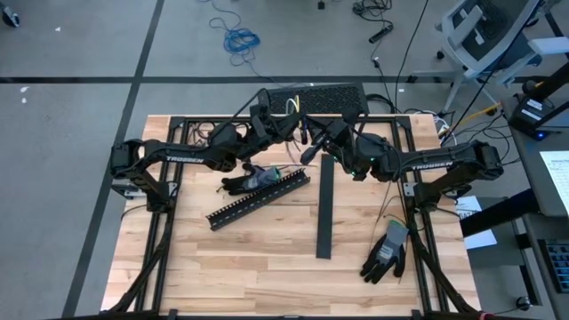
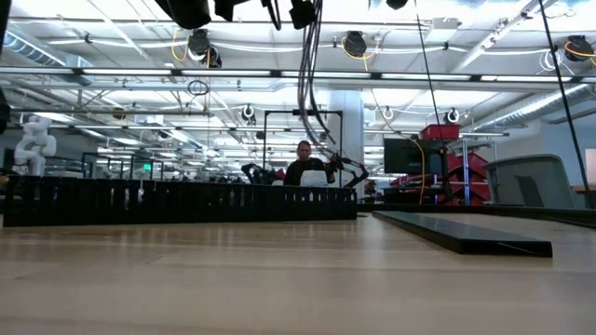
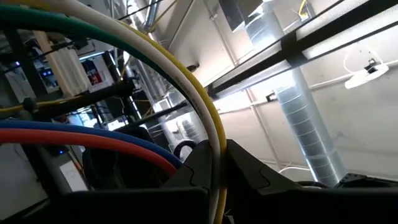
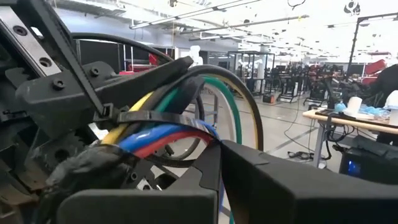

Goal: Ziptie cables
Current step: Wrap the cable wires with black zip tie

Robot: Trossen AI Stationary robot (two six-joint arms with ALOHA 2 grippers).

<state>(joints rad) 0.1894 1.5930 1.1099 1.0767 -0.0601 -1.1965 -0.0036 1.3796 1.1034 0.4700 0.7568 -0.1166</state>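
The cables (image 4: 168, 134), a bundle of yellow, white, green, blue and red wires, arch in the air above the table's far middle (image 1: 292, 105). A black ziptie (image 4: 155, 117) is looped around them. My left gripper (image 3: 214, 168) is shut on wires of the bundle and also shows in the high view (image 1: 286, 124). My right gripper (image 4: 217, 155) faces it from the right (image 1: 309, 144) and is shut at the ziptie's strap. In the low view only dark cables (image 2: 312, 65) hang from the top edge. My left gripper pinches a yellow and a white wire (image 3: 216, 146) between its two fingers. The fingers lie across the wires and slant upward. The bundle is lifted clear of the table and curves away over the fingers. My right gripper pinches the ziptie's free strap end (image 4: 208, 135) where it runs into the seam between its two fingers. The fingers come at it about level from the table's right. The strap's loop sits around the bundle, clear of the table.
The black slotted duct (image 1: 258, 200) lies slanted at the table's left middle, a dark glove (image 1: 244, 182) beside it. A long black cover strip (image 1: 324, 209) lies at the centre. Another glove (image 1: 387, 253) lies near right. A person (image 2: 304, 166) sits far behind.
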